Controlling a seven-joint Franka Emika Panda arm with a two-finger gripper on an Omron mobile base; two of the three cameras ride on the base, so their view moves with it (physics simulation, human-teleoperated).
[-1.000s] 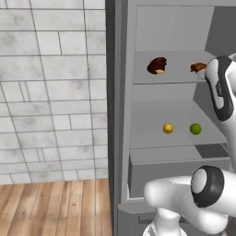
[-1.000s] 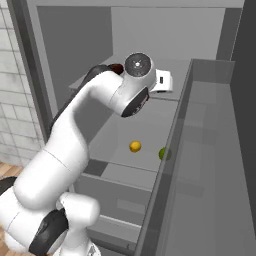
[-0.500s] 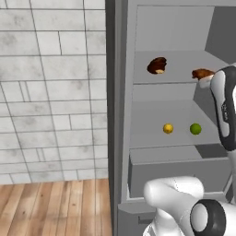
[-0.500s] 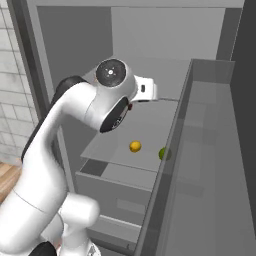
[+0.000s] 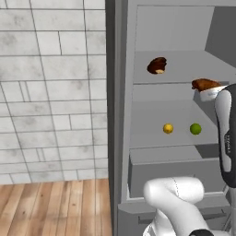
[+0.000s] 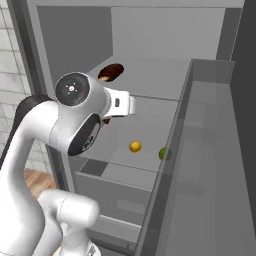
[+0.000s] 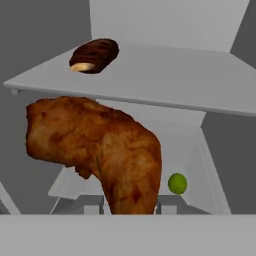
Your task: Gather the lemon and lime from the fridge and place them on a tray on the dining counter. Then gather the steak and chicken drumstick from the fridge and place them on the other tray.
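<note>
Hand view: end effector (image 7: 131,212) is clamped on the chicken drumstick (image 7: 100,145), which rises above its tips, long axis slanting toward the steak (image 7: 94,55).

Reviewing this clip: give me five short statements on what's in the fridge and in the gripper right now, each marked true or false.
1. The gripper holds the chicken drumstick. True.
2. The lemon and lime sit on the top shelf. False: they lie on a lower shelf, side by side but apart.
3. The steak lies on the upper shelf. True.
4. The fridge is closed. False: it stands open, shelves and drawer in view.
5. The lime is in the gripper. False: it rests on the shelf, apart from the gripper.
</note>
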